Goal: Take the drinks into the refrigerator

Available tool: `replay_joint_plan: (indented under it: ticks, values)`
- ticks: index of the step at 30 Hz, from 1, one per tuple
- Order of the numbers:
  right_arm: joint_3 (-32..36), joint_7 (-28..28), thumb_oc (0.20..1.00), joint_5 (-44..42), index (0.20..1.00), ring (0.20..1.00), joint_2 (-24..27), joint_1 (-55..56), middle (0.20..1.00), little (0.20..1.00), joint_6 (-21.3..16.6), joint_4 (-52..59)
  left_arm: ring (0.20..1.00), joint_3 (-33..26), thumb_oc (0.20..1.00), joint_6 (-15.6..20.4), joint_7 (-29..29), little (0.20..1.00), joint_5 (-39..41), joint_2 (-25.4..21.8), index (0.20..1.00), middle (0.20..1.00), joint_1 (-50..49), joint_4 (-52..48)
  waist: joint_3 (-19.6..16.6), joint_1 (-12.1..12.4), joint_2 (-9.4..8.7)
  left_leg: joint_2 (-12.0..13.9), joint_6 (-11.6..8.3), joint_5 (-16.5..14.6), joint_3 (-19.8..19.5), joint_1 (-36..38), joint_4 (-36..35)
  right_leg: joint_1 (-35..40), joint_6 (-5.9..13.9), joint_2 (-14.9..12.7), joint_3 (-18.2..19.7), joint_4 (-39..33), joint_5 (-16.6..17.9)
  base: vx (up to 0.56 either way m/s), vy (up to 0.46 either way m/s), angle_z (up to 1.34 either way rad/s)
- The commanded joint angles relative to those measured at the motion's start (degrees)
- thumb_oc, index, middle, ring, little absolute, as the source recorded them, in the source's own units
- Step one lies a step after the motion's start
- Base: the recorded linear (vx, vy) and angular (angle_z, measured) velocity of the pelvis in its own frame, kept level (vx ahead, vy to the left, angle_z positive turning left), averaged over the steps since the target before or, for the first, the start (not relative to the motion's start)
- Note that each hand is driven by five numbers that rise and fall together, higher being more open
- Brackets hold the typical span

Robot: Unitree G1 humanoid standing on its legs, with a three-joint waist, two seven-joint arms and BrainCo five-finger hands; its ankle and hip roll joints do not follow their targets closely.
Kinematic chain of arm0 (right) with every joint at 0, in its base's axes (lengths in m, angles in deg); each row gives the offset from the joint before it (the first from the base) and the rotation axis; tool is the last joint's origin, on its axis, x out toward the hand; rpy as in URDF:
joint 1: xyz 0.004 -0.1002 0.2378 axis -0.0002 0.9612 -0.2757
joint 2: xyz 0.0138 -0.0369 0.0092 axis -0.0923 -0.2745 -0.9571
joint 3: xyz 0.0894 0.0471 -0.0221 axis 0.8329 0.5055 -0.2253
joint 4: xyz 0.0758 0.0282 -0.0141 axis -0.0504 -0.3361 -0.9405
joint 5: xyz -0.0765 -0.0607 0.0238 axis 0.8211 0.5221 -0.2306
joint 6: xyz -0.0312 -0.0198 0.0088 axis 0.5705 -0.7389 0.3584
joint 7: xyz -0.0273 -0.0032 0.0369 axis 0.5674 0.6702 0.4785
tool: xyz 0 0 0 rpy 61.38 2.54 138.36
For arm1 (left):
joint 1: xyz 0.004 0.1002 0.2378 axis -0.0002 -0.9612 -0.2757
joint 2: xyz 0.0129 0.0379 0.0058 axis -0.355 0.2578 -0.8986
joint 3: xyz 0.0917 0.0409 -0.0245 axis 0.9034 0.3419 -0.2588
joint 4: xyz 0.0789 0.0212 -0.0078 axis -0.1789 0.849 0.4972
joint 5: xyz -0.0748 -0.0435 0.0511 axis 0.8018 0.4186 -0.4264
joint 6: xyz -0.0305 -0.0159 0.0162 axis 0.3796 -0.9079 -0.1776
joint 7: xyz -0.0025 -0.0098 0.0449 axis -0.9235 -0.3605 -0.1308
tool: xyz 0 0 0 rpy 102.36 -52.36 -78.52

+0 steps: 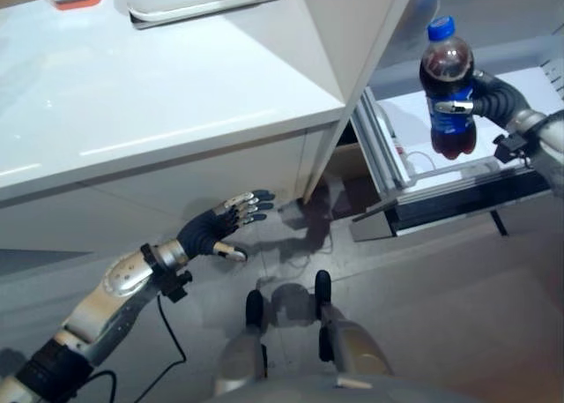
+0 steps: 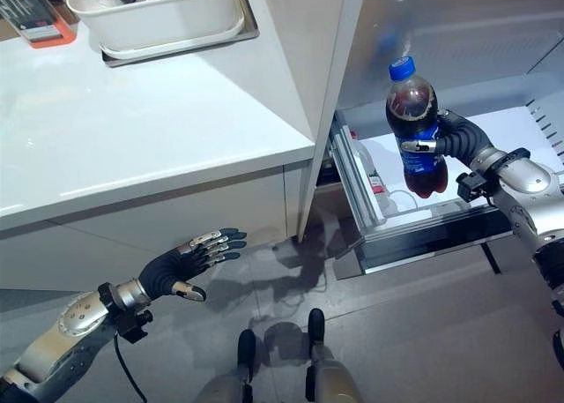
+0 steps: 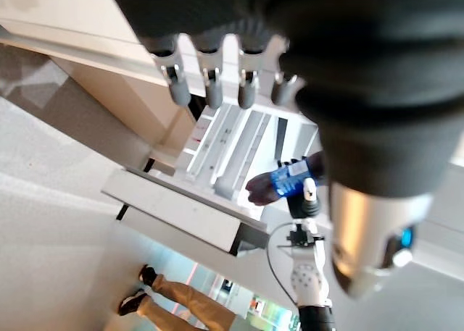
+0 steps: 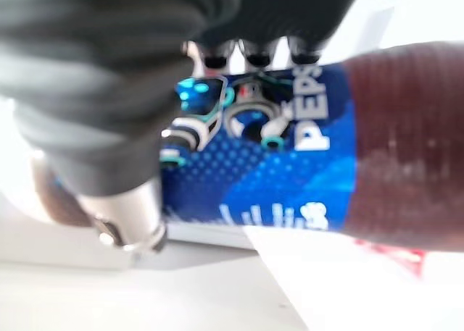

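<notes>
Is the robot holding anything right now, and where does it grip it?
Right hand grips a cola bottle around its blue-labelled middle; left hand holds nothing.

I see print in one place: large white lettering and smaller white marks on the blue label [image 4: 275, 179] wrapped round the cola bottle [image 2: 414, 125], clearest in the right wrist view. I can make out no other writing.

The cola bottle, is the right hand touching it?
Touching. In the right eye view the right hand wraps its fingers round the blue label of the cola bottle, held upright above the fridge shelf.
</notes>
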Motion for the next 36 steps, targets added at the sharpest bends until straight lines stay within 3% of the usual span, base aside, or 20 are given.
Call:
replay_joint_plan:
  ticks: [1,16,36]
  values:
    - [-1.2,-1.7,0.2,1.3,0.2,0.2,2.0,-10.5,0.2,0.2,-4.1,-2.2,1.0,0.4,1.0,3.8,0.0,1.0,0.5,-2.0,1.0,1.0,-0.9,-3.4,-0.7,-0.1,-1.05,-0.8,0.73,2.4,-4.3,-2.1,0.5,-1.9,2.7,0.2,-3.1,9.3,-6.7,-0.03,-0.01,0.08]
    - [-3.5,-0.8,0.2,7.5,0.2,0.2,4.1,-8.9,0.2,0.2,-3.0,-6.4,1.0,1.4,1.0,3.9,-0.2,1.0,-0.1,-5.0,1.0,1.0,0.0,-4.7,1.4,-0.9,0.3,-0.8,0.53,3.2,-4.3,-4.1,0.5,-5.4,2.73,0.5,-2.9,11.7,-6.9,-0.02,-0.008,0.01]
    - [0.1,-0.7,0.2,10.8,0.2,0.2,3.3,-1.9,0.2,0.2,-2.1,-9.6,1.0,0.9,1.0,3.7,-0.8,1.0,0.2,-6.9,1.0,1.0,0.0,-6.5,3.2,-1.6,1.5,-1.1,0.49,3.7,-4.1,-5.1,0.3,-7.2,2.83,0.2,-2.7,11.9,-6.3,0.0,0.0,0.0]
